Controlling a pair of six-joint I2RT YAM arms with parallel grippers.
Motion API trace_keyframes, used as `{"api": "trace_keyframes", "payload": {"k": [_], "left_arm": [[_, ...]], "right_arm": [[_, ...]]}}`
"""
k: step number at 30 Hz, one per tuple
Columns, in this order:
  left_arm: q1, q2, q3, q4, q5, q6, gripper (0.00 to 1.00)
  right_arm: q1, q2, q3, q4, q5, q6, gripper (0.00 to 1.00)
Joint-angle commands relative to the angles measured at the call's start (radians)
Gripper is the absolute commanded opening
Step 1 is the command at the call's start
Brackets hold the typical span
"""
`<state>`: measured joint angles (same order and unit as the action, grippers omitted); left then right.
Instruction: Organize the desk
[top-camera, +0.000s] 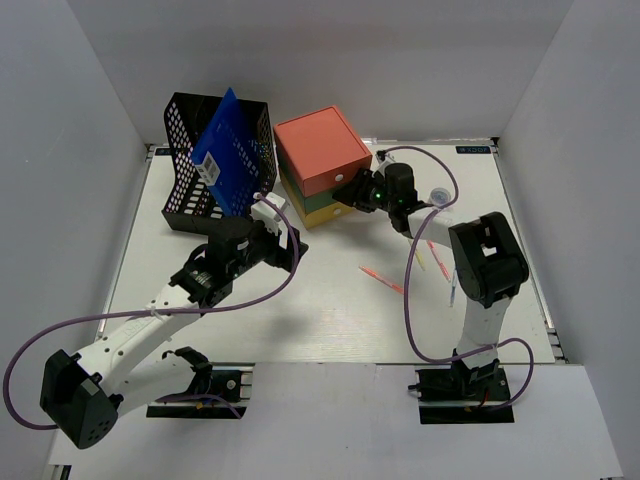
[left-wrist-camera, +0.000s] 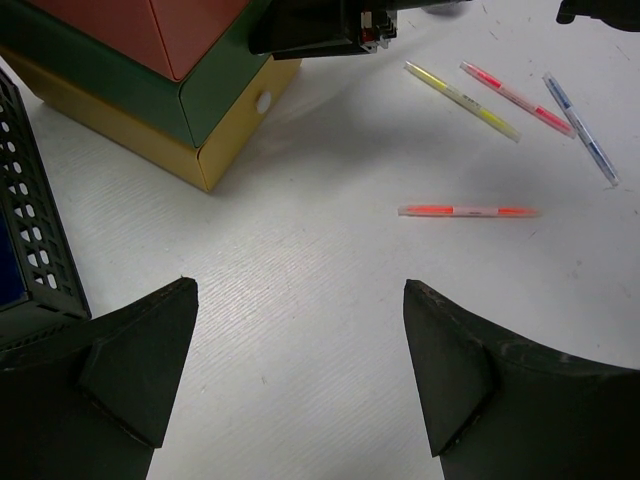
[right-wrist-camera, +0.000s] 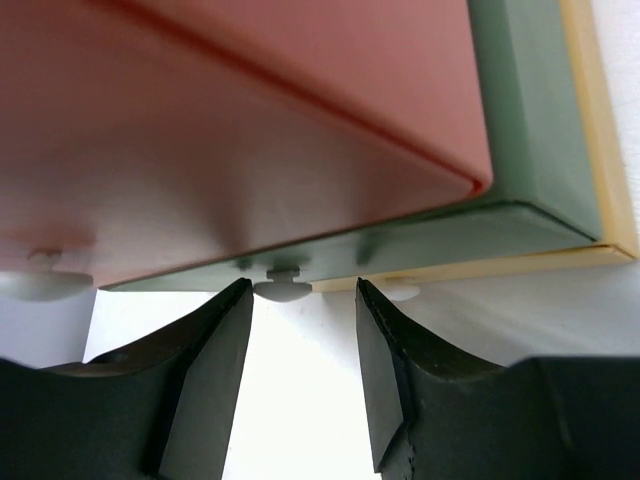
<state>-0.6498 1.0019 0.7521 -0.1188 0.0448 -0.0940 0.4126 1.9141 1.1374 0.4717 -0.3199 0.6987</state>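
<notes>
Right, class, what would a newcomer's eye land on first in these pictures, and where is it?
The coral-topped drawer box at the far middle of the desk, with the right gripper closing around a white knob. Next, the blue board tilted in the black mesh basket, far left, and loose coloured pens right of centre.

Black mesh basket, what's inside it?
A blue flat panel leans tilted in the black mesh basket, sticking above its rim. Whatever lies beneath the panel is hidden.

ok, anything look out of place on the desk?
Yes. Four thin plastic pens lie scattered loose on the white desk, right of the coral-topped drawer box. A blue perforated board leans askew in the black mesh basket.
</notes>
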Motion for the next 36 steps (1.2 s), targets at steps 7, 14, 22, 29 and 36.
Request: {"api": "trace_keyframes", "payload": {"k": [7, 14, 22, 29, 36], "left_arm": [[0.004, -0.028, 0.009, 0.025, 0.0, -0.001, 0.93], [0.004, -0.034, 0.006, 0.03, 0.003, -0.001, 0.93], [0.004, -0.037, 0.006, 0.03, 0.0, -0.001, 0.93], [0.004, -0.039, 0.003, 0.034, 0.004, -0.004, 0.93], [0.004, -0.045, 0.003, 0.034, 0.004, -0.006, 0.93]], "right_arm": [[0.005, 0.017, 0.082, 0.013, 0.008, 0.022, 0.48], [-0.001, 0.022, 0.088, -0.001, 0.015, 0.028, 0.36], [-0.003, -0.006, 0.044, 0.021, 0.021, 0.027, 0.23], [-0.031, -0.104, -0.1, 0.076, 0.027, 0.022, 0.21], [-0.054, -0.219, -0.257, 0.119, 0.012, 0.012, 0.21]]}}
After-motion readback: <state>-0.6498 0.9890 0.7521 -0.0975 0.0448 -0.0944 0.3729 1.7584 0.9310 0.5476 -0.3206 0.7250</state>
